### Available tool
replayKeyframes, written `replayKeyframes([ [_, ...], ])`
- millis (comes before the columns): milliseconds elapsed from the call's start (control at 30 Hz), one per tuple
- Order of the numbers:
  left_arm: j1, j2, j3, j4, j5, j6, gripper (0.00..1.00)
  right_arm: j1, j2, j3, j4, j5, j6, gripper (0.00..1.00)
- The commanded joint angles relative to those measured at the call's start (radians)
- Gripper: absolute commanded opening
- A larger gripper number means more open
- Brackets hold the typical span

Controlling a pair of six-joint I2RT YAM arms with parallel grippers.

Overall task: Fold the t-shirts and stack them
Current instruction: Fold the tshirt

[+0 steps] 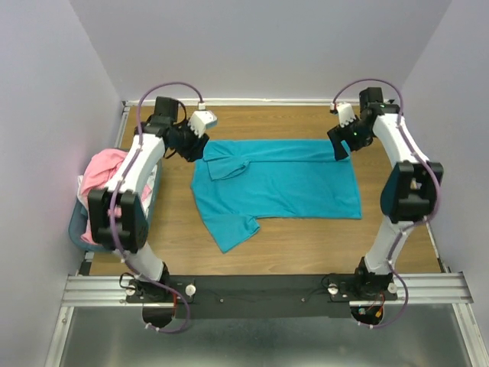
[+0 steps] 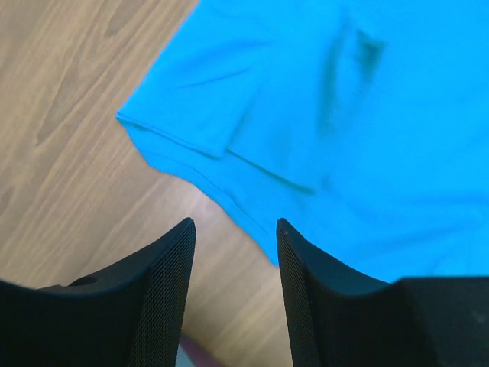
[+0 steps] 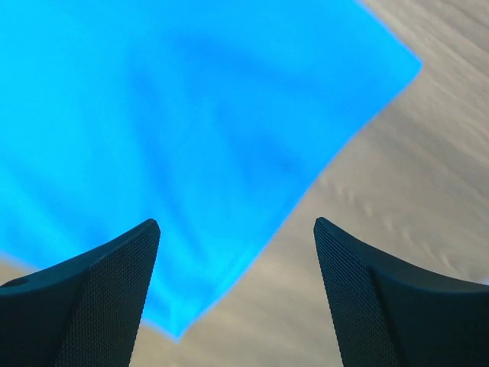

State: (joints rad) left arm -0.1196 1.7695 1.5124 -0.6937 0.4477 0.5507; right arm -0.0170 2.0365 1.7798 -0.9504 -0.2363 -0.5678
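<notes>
The plain teal short-sleeved cotton t-shirt (image 1: 283, 183) lies spread out in the middle of the wooden table (image 1: 306, 245), body running off to the right, mostly flat. One sleeve (image 1: 225, 164) at its far-left end is turned in over the body, and the other sleeve (image 1: 235, 229) juts out at the near-left corner. Over at the shirt's far-left corner sits the left claw (image 2: 234, 224), its black mesh-textured fingers (image 2: 164, 294) parted a moderate way. Nothing is gripped; between them there is just bare wood and the hemmed edge of that folded sleeve below. Across at the shirt's far-right corner we have the right claw (image 3: 235, 222), spread wide, fingers well apart and holding nothing. Its wrist camera looks straight down on the corner of teal cloth with wood showing beside it. Whether either claw touches the fabric, I cannot tell. Out to the left of the teal shirt, off its near-left side, the plain light pink t-shirt (image 1: 103, 172) sits bunched up in a blue-grey plastic basket (image 1: 76, 228), heaped above the rim, well apart from the teal one and partly hidden behind the left arm (image 1: 130, 191).
</notes>
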Motion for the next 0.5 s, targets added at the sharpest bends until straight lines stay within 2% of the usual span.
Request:
replayKeyframes([
  [0, -0.052, -0.192, -0.199, -0.116, 0.077, 0.219, 0.53, -0.001, -0.228, -0.193, -0.093, -0.032, -0.154, 0.85],
  [33, -0.096, -0.231, -0.295, -0.118, 0.057, 0.242, 0.52, -0.001, -0.258, -0.244, -0.100, -0.003, -0.176, 0.82],
  [67, -0.123, -0.293, -0.344, -0.116, 0.042, 0.274, 0.51, -0.001, -0.315, -0.287, -0.102, 0.014, -0.220, 0.75],
  [100, -0.159, -0.324, -0.389, -0.116, 0.028, 0.288, 0.50, -0.001, -0.341, -0.372, -0.109, 0.029, -0.242, 0.72],
  [233, -0.352, -0.441, -0.599, -0.090, -0.056, 0.282, 0.48, -0.001, -0.441, -0.547, -0.103, 0.095, -0.326, 0.63],
  [467, -0.552, -0.438, -0.695, -0.052, -0.116, 0.215, 0.48, 0.009, -0.489, -0.758, 0.011, 0.133, -0.342, 0.58],
])
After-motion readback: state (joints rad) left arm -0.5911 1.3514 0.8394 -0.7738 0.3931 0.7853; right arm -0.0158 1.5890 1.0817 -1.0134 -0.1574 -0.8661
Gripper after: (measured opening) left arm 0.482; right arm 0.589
